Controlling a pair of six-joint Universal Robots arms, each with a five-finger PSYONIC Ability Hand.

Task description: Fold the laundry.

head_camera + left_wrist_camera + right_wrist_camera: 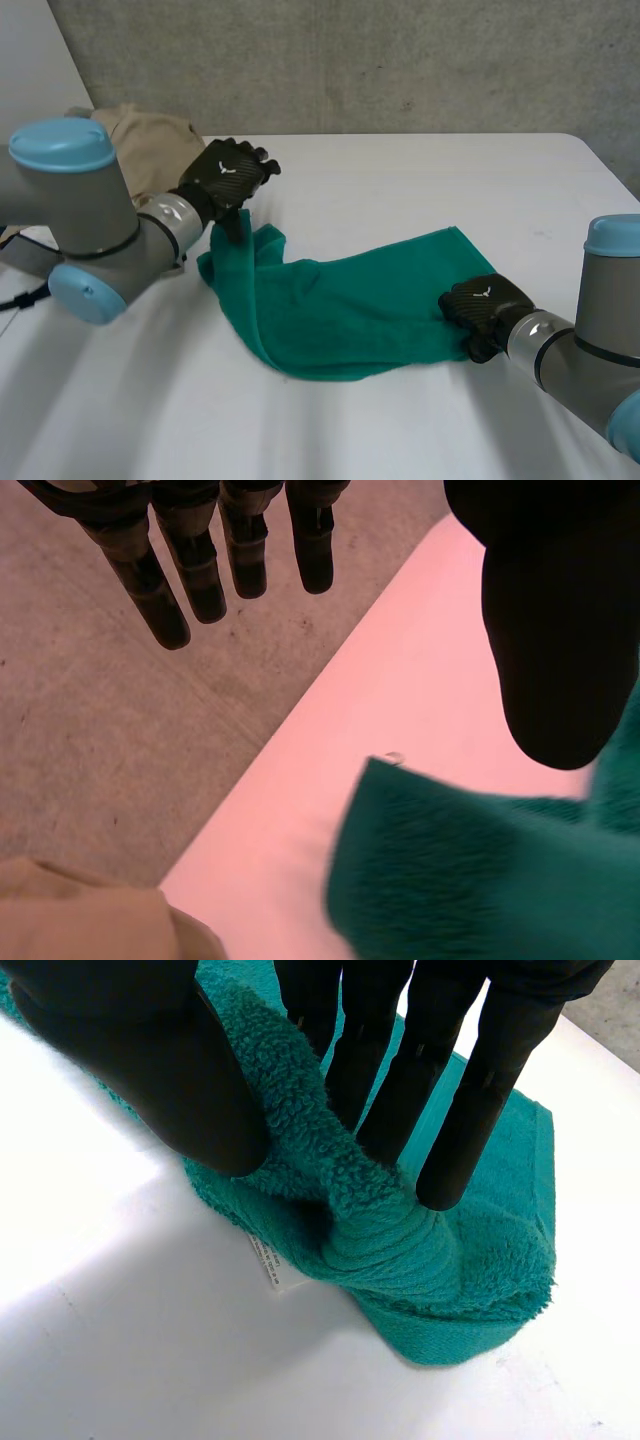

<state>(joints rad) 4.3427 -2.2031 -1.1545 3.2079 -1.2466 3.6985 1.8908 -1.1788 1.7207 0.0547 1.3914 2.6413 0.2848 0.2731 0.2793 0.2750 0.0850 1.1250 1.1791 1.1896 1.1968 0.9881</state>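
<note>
A green towel (340,305) lies rumpled in the middle of the counter (420,170), its 4 o'clock corner pinched between the thumb and fingers of the right robot hand (483,305). The left robot hand (226,178) hovers at the towel's raised 10 o'clock corner, fingers straight and spread from the thumb, which may just touch the cloth. A beige garment (150,135) sits farther out at 10 o'clock.

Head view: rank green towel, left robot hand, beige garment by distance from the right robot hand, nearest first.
1. green towel: pinched in the right robot hand at its right end.
2. left robot hand: at the towel's opposite, far-left end.
3. beige garment: beyond that hand, far left.
</note>
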